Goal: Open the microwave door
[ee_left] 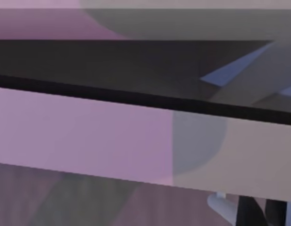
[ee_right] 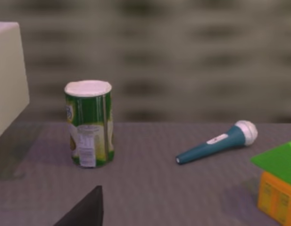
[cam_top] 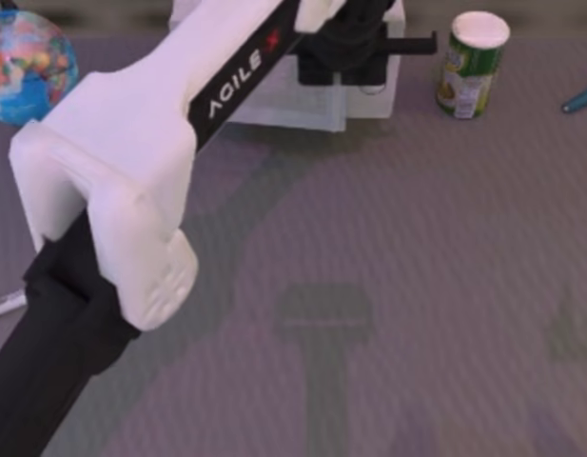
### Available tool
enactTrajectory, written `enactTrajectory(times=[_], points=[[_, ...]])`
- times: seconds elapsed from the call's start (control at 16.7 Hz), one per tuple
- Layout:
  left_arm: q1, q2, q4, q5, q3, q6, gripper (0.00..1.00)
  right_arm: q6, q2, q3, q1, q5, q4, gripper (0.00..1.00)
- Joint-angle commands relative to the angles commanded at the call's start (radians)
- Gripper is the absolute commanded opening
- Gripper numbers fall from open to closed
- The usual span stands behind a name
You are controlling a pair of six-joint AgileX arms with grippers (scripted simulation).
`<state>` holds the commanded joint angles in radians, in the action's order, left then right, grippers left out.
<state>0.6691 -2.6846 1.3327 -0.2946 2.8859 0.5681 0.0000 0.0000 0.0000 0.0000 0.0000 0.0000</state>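
The white microwave [cam_top: 374, 95] stands at the table's far edge, middle, mostly hidden under my left arm. A pale flat panel, the microwave door [cam_top: 293, 107], shows at its front below the arm; how far it stands from the body is unclear. My left gripper [cam_top: 364, 48] is right up against the microwave's front. In the left wrist view a pinkish-white surface of the microwave [ee_left: 88, 132] fills the frame under a dark band, with the left gripper [ee_left: 251, 214] as a dark shape at the edge. My right gripper [ee_right: 88, 212] shows only as a dark tip, parked away from the microwave [ee_right: 8, 80].
A green can with a white lid [cam_top: 474, 65] stands just right of the microwave. A teal toy microphone [cam_top: 580, 97] lies at the far right, and a small house with a green roof [ee_right: 279, 183] sits near it. A globe [cam_top: 22, 67] is at the far left.
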Motion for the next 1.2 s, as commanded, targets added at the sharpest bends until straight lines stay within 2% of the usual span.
enactTrajectory(times=[0.18, 0.6, 1.2], points=[[-0.006, 0.065, -0.060, 0.005, -0.103, -0.020, 0.00, 0.000, 0.000, 0.000, 0.000, 0.000, 0.000, 1.00], [-0.013, 0.261, -0.252, 0.033, -0.499, -0.087, 0.00, 0.000, 0.000, 0.000, 0.000, 0.000, 0.000, 1.00], [-0.014, 0.292, -0.282, 0.038, -0.545, -0.098, 0.00, 0.000, 0.000, 0.000, 0.000, 0.000, 0.000, 1.00]])
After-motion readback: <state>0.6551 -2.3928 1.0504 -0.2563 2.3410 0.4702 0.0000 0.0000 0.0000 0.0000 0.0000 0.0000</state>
